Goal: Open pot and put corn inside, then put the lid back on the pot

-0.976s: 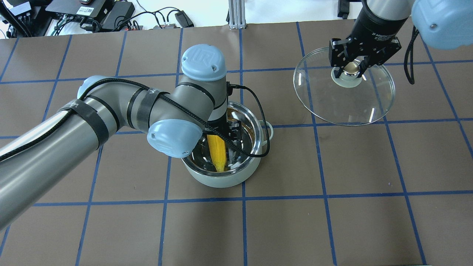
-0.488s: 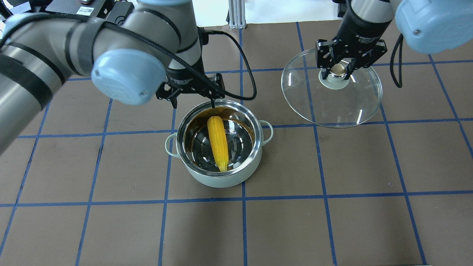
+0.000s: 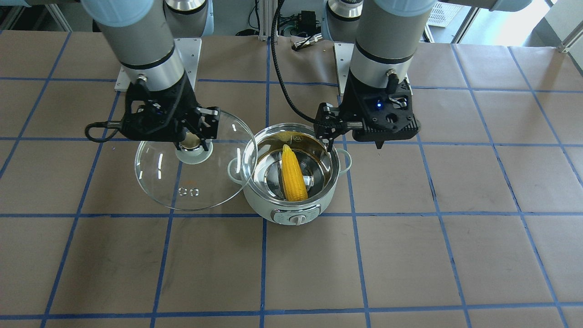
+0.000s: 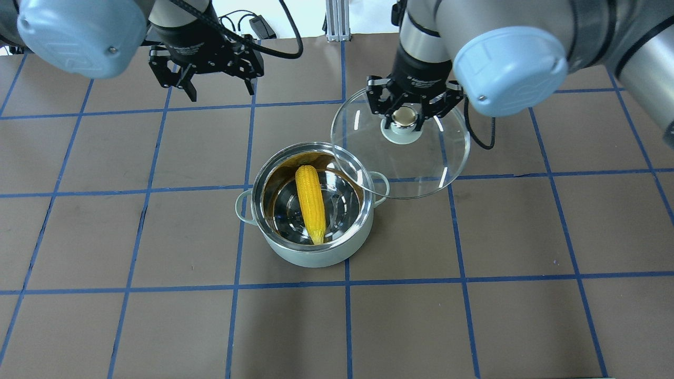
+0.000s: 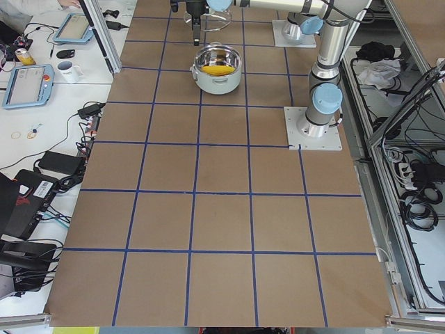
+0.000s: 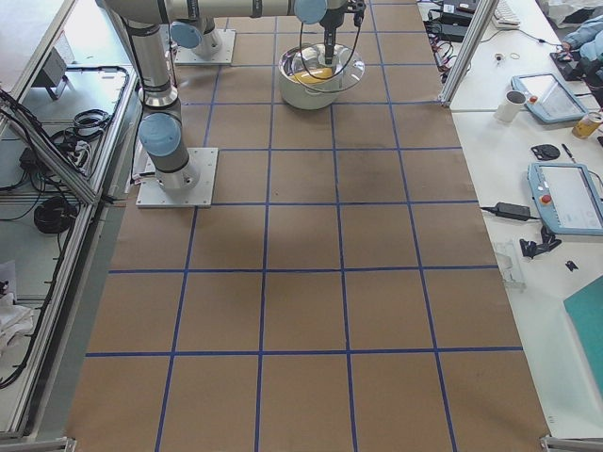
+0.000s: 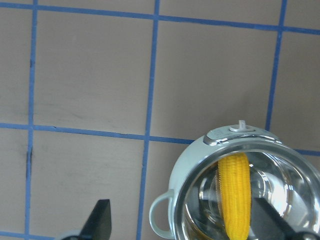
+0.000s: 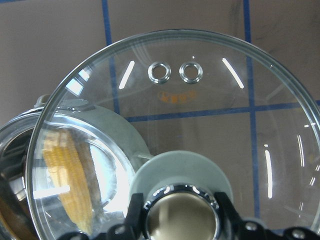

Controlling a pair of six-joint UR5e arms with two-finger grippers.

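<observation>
The mint-green pot (image 4: 310,258) stands open at mid-table, its dial (image 3: 297,219) facing away from the robot. The yellow corn (image 4: 310,202) lies in its steel bowl, and also shows in the front view (image 3: 294,175) and the left wrist view (image 7: 235,195). My left gripper (image 4: 221,92) is open and empty, raised beside the pot on my left (image 3: 353,146). My right gripper (image 4: 403,117) is shut on the knob of the glass lid (image 4: 421,163). It holds the lid tilted in the air, its edge overlapping the pot's rim on my right (image 3: 182,187).
An aluminium post (image 4: 337,21) and cables (image 4: 253,23) sit at the table's far edge. Arm base plates (image 3: 184,50) lie on the robot's side. Side benches hold tablets and a mug (image 5: 69,69).
My left gripper rose out of the pot and drew back to the left. My right gripper carried the lid leftward to the pot's edge.
</observation>
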